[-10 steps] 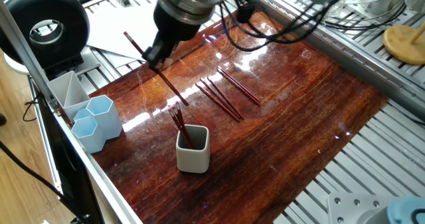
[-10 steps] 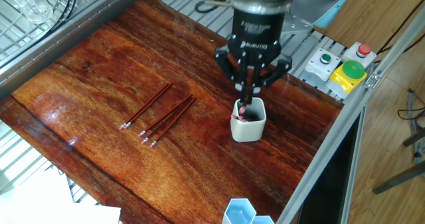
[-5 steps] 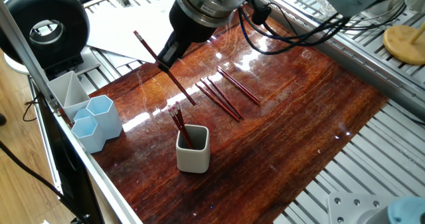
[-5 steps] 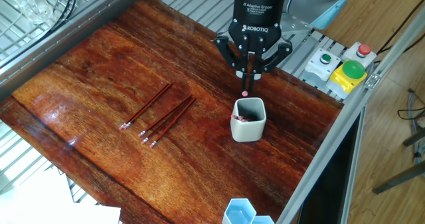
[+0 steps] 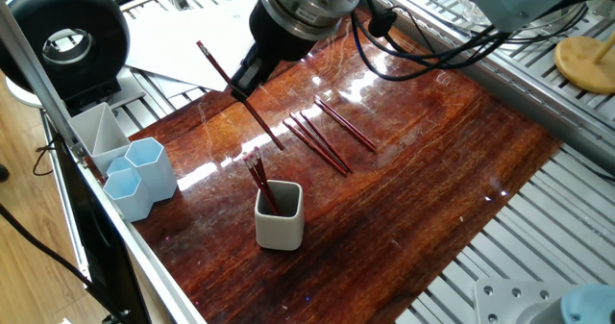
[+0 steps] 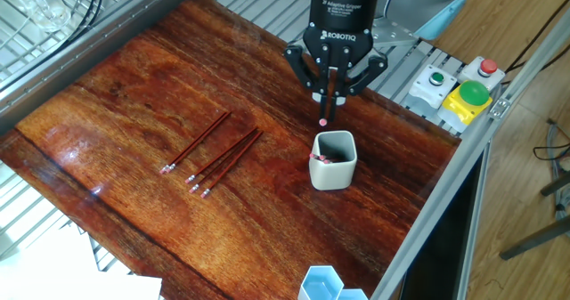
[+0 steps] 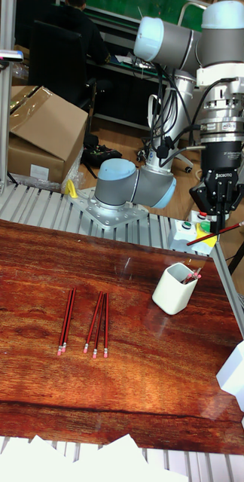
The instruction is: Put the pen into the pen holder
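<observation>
Overhead, the gripper (image 6: 331,93) has its fingers (image 7: 210,223) clamped on a pen (image 5: 240,97), held tilted in the air above the desk (image 6: 134,86). Below it stands the pen holder (image 6: 333,160) with a few pens inside, while five loose pens (image 6: 214,155) lie flat nearby.

A robotics lab: grey-and-blue robot arm (image 7: 129,184) bolted at centre, brown cardboard boxes (image 7: 35,128) upper left, red-and-green button box (image 6: 459,86) right.
</observation>
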Tool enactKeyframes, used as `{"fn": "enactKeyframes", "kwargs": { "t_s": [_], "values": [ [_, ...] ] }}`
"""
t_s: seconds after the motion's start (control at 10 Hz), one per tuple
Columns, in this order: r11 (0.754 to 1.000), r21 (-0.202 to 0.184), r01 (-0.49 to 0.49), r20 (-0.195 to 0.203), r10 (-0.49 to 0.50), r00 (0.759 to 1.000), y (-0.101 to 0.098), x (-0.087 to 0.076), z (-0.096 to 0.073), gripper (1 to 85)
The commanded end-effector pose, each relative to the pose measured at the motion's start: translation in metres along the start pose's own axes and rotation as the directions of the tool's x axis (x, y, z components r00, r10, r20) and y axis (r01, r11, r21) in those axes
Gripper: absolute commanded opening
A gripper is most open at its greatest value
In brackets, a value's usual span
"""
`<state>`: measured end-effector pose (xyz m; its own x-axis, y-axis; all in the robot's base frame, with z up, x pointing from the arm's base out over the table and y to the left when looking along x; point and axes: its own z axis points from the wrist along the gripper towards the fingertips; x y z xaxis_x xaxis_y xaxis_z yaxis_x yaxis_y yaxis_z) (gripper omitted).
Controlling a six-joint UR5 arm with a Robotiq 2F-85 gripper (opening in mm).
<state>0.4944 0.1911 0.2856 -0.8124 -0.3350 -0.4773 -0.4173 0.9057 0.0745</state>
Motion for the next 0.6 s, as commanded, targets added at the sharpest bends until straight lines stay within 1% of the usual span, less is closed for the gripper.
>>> {"fn": "enactKeyframes", "kwargs": {
  "t_s": [0.0,0.1,0.3,0.5],
  "values": [
    [1.000,0.003,-0.016,0.014,0.016,1.000,-0.002,-0.003,-0.002,1.0],
    [1.000,0.004,-0.015,0.025,0.015,1.000,-0.002,-0.006,-0.002,1.0],
    [1.000,-0.013,-0.006,0.058,0.007,0.998,0.002,-0.015,-0.002,1.0],
    [1.000,-0.009,-0.011,0.054,0.012,0.998,0.001,-0.014,-0.002,1.0]
  ]
}}
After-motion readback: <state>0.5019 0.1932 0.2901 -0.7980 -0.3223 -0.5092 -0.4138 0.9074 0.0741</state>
